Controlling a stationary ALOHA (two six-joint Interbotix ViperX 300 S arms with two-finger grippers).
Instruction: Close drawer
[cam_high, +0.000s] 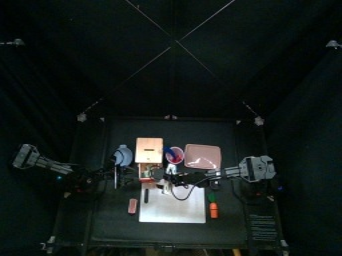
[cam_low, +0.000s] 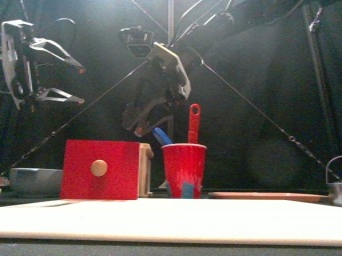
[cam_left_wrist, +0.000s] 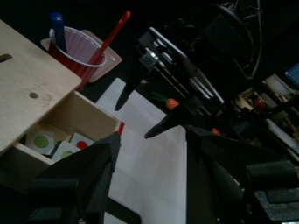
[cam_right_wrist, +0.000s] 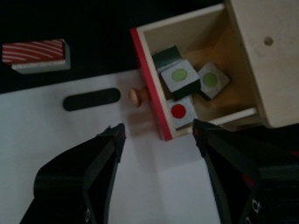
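One drawer (cam_right_wrist: 187, 66), one cup (cam_low: 185, 168), one tray (cam_high: 203, 155)

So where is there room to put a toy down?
On the white sheet, in front of the open drawer. It is crowded further back, where the wooden box, red cup and pink tray stand close together.

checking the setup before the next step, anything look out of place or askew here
The drawer stands pulled out of its wooden box, red front and knob away from the box, small green and red blocks exposed inside. Nothing looks spilled or damaged. Both grippers, left and right, hang open, holding nothing.
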